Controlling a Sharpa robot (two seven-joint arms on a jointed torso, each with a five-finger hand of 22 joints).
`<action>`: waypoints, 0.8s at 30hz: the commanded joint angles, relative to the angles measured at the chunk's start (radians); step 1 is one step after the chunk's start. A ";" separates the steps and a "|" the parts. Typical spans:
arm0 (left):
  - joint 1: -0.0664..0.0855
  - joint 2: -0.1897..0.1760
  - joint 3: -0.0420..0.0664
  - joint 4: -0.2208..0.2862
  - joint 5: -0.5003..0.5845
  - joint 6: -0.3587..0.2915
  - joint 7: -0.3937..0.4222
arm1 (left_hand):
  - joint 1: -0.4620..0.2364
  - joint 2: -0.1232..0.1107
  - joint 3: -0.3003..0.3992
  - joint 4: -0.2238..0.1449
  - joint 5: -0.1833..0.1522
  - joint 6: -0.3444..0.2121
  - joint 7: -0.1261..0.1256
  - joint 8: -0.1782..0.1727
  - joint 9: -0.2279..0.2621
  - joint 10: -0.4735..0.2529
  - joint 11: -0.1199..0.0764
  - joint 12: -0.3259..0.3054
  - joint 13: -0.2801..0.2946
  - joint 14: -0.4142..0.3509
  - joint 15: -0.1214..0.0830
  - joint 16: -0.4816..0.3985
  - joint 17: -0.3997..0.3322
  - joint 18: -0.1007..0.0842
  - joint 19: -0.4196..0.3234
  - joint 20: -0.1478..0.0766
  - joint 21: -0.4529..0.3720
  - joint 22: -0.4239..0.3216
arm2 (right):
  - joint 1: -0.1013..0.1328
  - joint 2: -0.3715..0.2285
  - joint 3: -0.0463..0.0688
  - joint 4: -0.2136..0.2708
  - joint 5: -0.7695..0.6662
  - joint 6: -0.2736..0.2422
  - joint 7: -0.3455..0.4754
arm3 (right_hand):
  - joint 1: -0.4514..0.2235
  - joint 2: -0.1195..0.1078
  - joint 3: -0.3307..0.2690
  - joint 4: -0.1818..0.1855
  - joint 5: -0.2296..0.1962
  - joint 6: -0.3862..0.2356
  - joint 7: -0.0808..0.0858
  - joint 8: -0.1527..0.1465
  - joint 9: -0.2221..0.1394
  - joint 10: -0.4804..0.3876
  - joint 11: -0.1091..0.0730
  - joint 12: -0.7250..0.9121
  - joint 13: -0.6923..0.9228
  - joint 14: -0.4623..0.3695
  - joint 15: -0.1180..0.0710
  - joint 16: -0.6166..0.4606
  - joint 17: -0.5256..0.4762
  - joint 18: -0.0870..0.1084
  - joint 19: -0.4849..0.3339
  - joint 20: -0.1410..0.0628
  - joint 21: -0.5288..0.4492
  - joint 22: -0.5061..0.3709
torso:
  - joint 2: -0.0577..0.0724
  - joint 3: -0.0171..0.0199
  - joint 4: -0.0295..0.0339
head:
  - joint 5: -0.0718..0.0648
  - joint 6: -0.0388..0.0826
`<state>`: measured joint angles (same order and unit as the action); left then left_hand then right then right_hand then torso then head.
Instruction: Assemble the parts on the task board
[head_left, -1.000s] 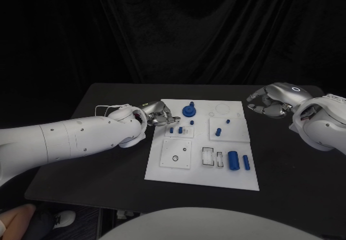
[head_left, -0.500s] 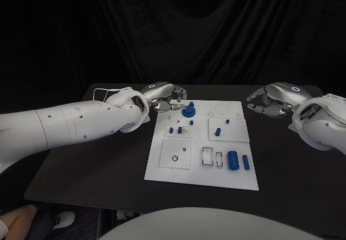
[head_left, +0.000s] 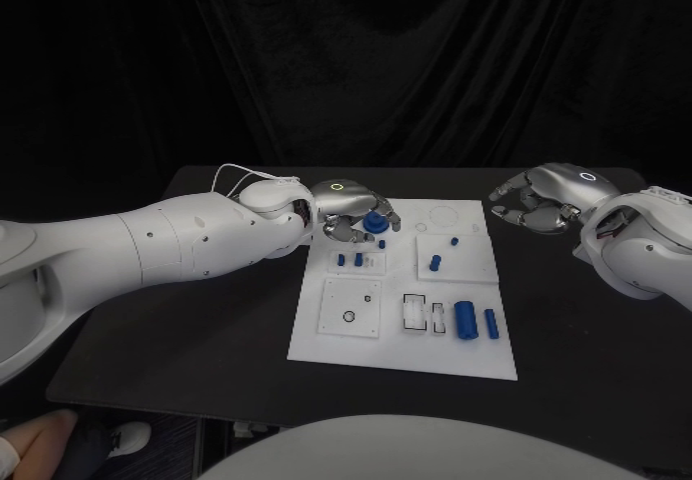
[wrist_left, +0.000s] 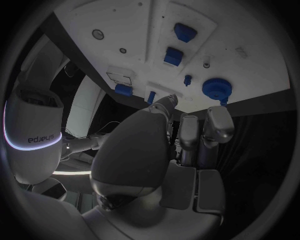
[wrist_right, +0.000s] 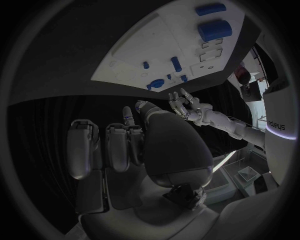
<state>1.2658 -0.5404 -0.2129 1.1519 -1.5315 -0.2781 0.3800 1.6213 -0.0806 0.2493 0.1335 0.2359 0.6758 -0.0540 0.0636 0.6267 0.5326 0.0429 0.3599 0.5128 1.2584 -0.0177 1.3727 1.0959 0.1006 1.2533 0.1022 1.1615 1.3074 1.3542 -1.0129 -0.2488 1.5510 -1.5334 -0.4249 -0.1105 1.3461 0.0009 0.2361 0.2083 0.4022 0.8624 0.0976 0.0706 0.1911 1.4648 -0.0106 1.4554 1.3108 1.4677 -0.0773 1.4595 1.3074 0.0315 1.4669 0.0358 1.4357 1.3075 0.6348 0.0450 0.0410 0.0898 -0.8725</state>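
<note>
1. My left hand (head_left: 343, 208) hovers over the far end of the task board (head_left: 332, 345), fingers part open above the round blue knob (head_left: 378, 222). They do not clamp it; in the left wrist view the knob (wrist_left: 217, 89) sits just beyond my fingertips (wrist_left: 220, 122).
2. My right hand (head_left: 545, 200) waits off the board's far right corner, fingers loosely bent and holding nothing.
3. Progress, as I judge it: several small pegs (head_left: 436, 264) already stand in the middle blocks. The large cylinder (head_left: 466, 319) and the slim one (head_left: 492, 322) beside it lie flat on the near right (probably unplaced), and the ring hole (head_left: 349, 317) looks unfilled.
4. In the way: the small pegs stand just beside the knob, near my left hand.
</note>
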 joint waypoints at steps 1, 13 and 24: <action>-0.005 0.014 0.001 -0.019 -0.082 0.009 0.031 | -0.008 -0.011 0.001 -0.016 0.032 0.032 -0.012 0.003 -0.047 0.013 -0.009 -0.003 -0.029 0.017 -0.008 0.012 0.008 -0.005 0.016 -0.003 0.007 0.135 | -0.002 0.000 0.001 0.004 -0.001 -0.021 0.004 | 0.002 -0.006 0.005 -0.001 0.004 0.001 -0.004 -0.004 -0.001 0.007 0.002 -0.003 0.108 0.069 0.004 0.005 0.090 0.001 0.047 0.003 0.006 0.221 | 0.002 -0.0035 0.0000 | -0.002 0.000; -0.013 0.046 0.001 -0.054 -0.157 0.025 0.015 | -0.059 -0.017 0.003 -0.019 0.062 0.108 -0.018 0.007 -0.113 0.058 -0.001 0.012 -0.060 0.037 -0.005 0.025 0.022 -0.006 0.033 -0.005 0.009 0.137 | -0.002 -0.006 0.001 0.008 -0.001 -0.018 -0.003 | 0.000 -0.007 0.005 0.000 0.006 0.001 -0.004 -0.004 -0.001 0.006 0.002 -0.004 0.107 0.070 0.004 0.008 0.095 -0.001 0.050 0.002 0.012 0.223 | 0.013 -0.0063 -0.0063 | -0.001 0.000; -0.028 0.083 0.001 -0.100 -0.164 0.027 0.000 | -0.082 -0.017 0.032 -0.021 0.058 0.179 0.010 0.016 -0.139 0.124 0.006 0.036 -0.055 0.061 0.001 0.041 0.044 -0.010 0.052 -0.006 0.019 0.143 | -0.002 -0.001 0.001 0.006 -0.001 -0.018 -0.002 | 0.000 -0.007 0.005 0.000 0.006 0.001 -0.004 -0.004 -0.001 0.006 0.002 -0.004 0.107 0.070 0.004 0.008 0.095 -0.001 0.050 0.002 0.012 0.223 | 0.012 -0.0062 -0.0072 | -0.010 0.000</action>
<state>1.2402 -0.4622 -0.2126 1.0569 -1.6815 -0.2565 0.3830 1.5490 -0.0955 0.2761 0.1124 0.2929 0.8480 -0.0450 0.0757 0.4888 0.6507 0.0480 0.3915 0.4559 1.3118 -0.0178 1.4085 1.1389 0.1005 1.2998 0.0986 1.1775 1.3074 1.3541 -1.0142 -0.2489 1.5561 -1.5326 -0.4286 -0.1093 1.3461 0.0009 0.2360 0.2083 0.4021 0.8625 0.0976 0.0706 0.1912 1.4648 -0.0106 1.4572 1.3100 1.4677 -0.0773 1.4636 1.3074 0.0314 1.4669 0.0358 1.4450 1.3074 0.6471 0.0387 0.0354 0.0805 -0.8725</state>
